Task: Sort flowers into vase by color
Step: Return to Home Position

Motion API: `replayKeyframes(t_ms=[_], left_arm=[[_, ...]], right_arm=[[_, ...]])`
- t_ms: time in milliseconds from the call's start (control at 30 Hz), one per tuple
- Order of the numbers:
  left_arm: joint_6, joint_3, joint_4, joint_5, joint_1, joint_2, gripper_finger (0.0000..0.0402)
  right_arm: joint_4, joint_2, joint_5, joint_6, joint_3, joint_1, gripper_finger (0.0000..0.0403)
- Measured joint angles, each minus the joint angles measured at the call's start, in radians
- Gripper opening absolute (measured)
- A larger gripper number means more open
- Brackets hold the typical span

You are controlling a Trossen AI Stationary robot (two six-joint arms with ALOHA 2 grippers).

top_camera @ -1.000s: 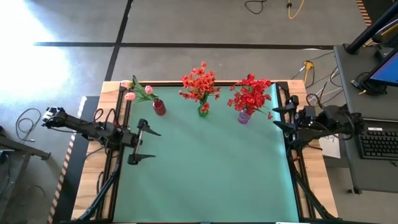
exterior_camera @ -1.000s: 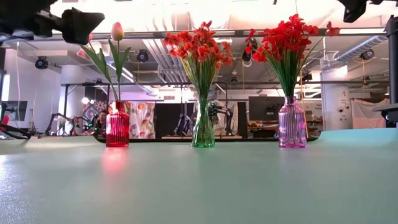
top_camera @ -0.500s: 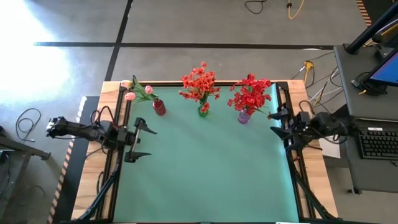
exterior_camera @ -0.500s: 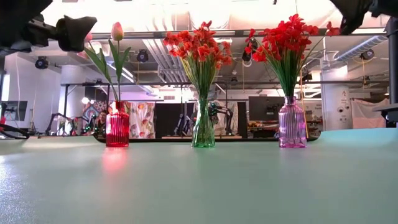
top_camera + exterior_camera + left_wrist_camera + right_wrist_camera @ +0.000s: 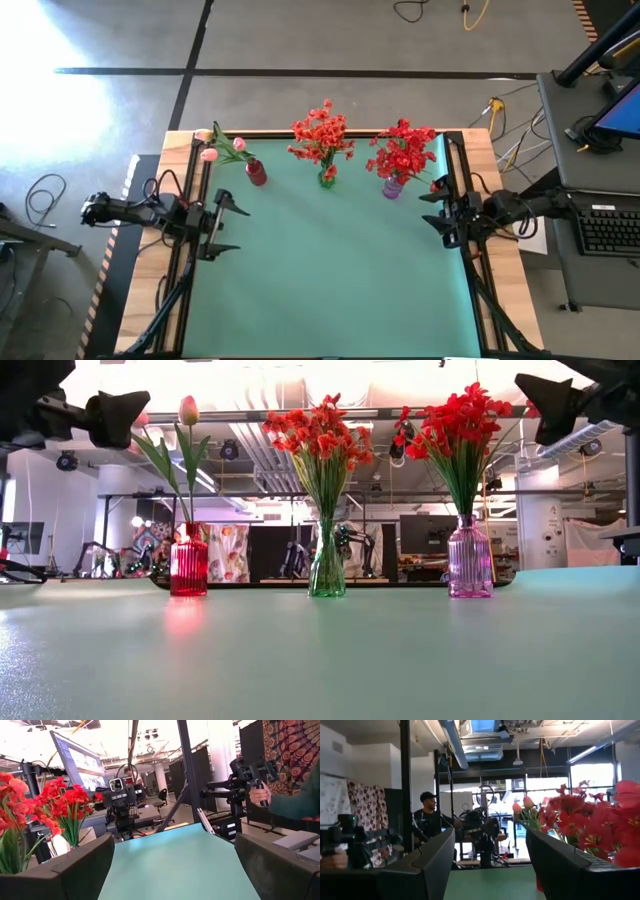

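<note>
Three vases stand in a row along the mat's far edge. A red vase (image 5: 256, 173) holds pink tulip buds (image 5: 222, 146). A clear green vase (image 5: 327, 178) holds orange-red flowers (image 5: 321, 132). A purple vase (image 5: 391, 187) holds deep red flowers (image 5: 404, 150). The stems stick into the vase necks. My left gripper (image 5: 236, 230) hovers open at the mat's left edge, pointing across the table, with nothing between its fingers (image 5: 75, 870). My right gripper (image 5: 428, 210) hovers half open at the right edge, facing it, also with nothing between its fingers.
The green mat (image 5: 330, 280) lies bare in front of the vases. Black frame rails (image 5: 192, 200) run along both table sides. A desk with a keyboard (image 5: 605, 228) stands to the right. People (image 5: 426, 817) show in the room beyond.
My right gripper has come down at the table's right edge and now shows in the low view at the upper right. My left gripper has sunk a little and drawn back toward the left edge. The vases and flowers have not moved.
</note>
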Motion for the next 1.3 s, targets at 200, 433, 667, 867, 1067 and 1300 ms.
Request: replayKeyframes(t_ms=[200, 433, 667, 867, 1067, 1300], left_arm=[[0.052, 0.006, -0.001, -0.034, 0.000, 0.001, 0.0396], [0.049, 0.006, -0.014, -0.050, 0.000, 0.019, 0.0396], [0.019, 0.006, -0.015, -0.050, 0.000, 0.048, 0.0396], [0.019, 0.006, -0.014, -0.050, 0.000, 0.073, 0.0396], [0.019, 0.006, -0.012, -0.050, 0.000, 0.100, 0.0396], [0.019, 0.006, -0.012, -0.050, -0.001, 0.132, 0.0396]], right_arm=[[-0.009, -0.002, 0.023, -0.104, 0.000, 0.000, 0.0237], [-0.020, -0.001, 0.138, -0.085, 0.000, 0.000, 0.0237], [-0.019, -0.001, 0.139, -0.081, 0.000, 0.000, 0.0237], [-0.019, -0.001, 0.139, -0.081, -0.001, 0.000, 0.0237], [-0.019, -0.001, 0.139, -0.081, -0.001, 0.000, 0.0237], [-0.035, -0.015, 0.139, 0.022, -0.002, -0.001, 0.0237]])
